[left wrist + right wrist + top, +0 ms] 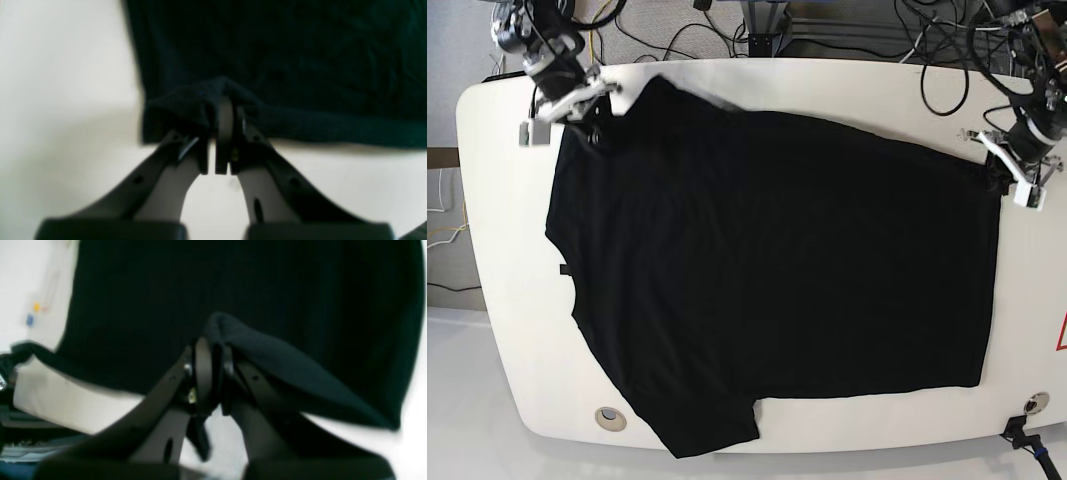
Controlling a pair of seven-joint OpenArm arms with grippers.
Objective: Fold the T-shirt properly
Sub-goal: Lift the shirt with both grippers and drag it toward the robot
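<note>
Your T-shirt (767, 270) lies spread flat across the white worktop (507, 330), one sleeve by the near edge. At the far corners, your left gripper (220, 133) and right gripper (210, 373) are each clamped on the shirt's edge.

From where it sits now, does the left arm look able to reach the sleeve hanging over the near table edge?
Probably not right away: the left gripper is shut on the T-shirt hem at the far corner, and that sleeve lies diagonally across the table.
</note>
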